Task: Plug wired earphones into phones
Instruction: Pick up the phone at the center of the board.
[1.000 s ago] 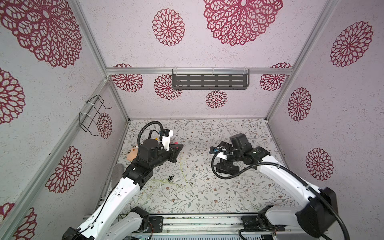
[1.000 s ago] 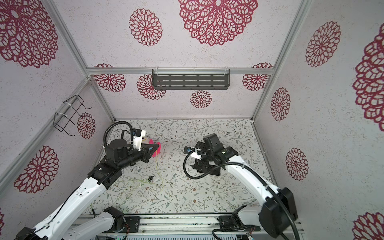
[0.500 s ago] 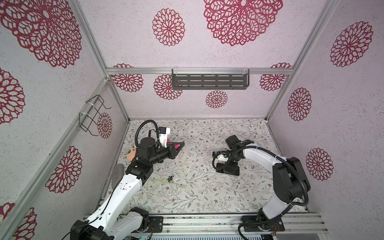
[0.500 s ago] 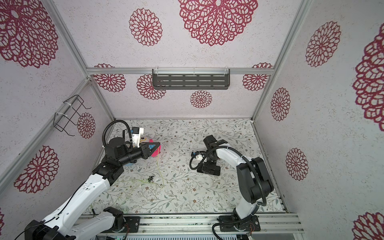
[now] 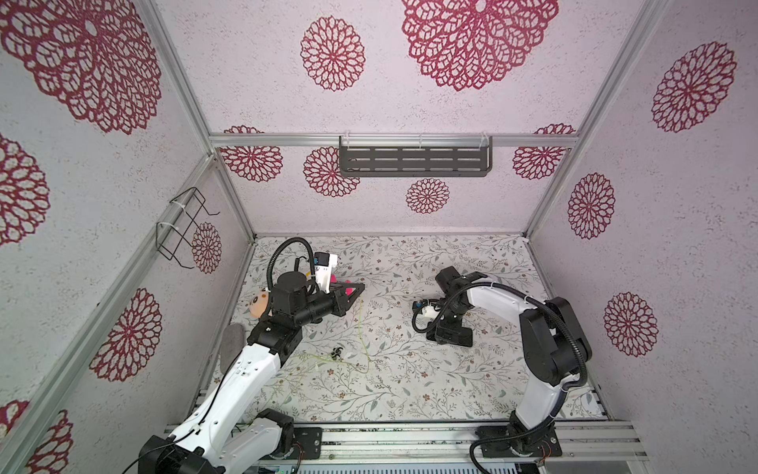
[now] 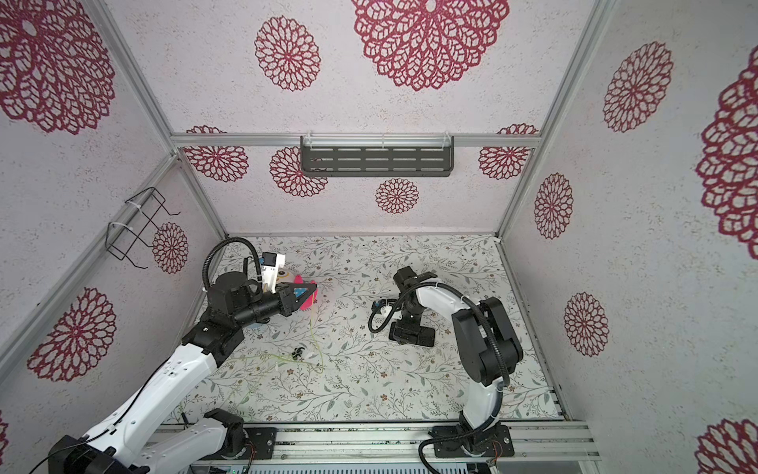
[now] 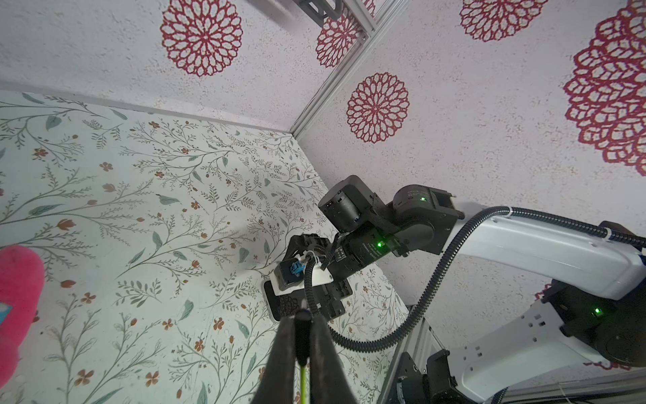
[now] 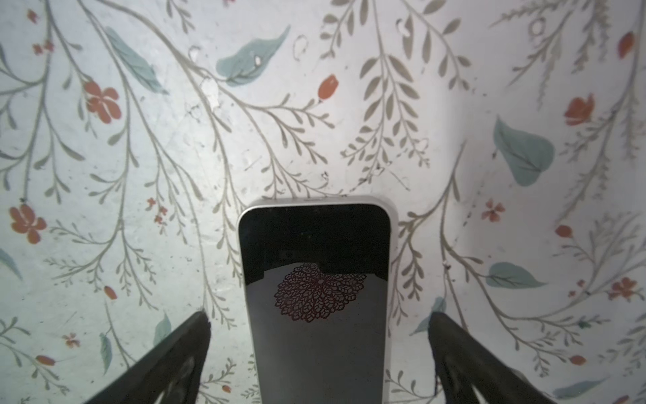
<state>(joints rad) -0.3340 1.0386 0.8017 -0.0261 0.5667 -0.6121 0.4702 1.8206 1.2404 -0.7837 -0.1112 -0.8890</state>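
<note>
Phone [image 8: 316, 297] half out of frame

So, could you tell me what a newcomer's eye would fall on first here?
The left end effector pinches the black plug of the pale yellow-green wired earphones. The right end effector stands open astride the flat black glossy smartphone on the floral tabletop. The walls carry crimson medallions.

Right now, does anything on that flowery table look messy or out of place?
Mostly the wired earphones: they hang from the shut left gripper and sprawl loosely over the table, with the earbuds lying loose. A pink plush toy beside that arm seems unrelated to the phone. Nothing looks spilled or broken.
</note>
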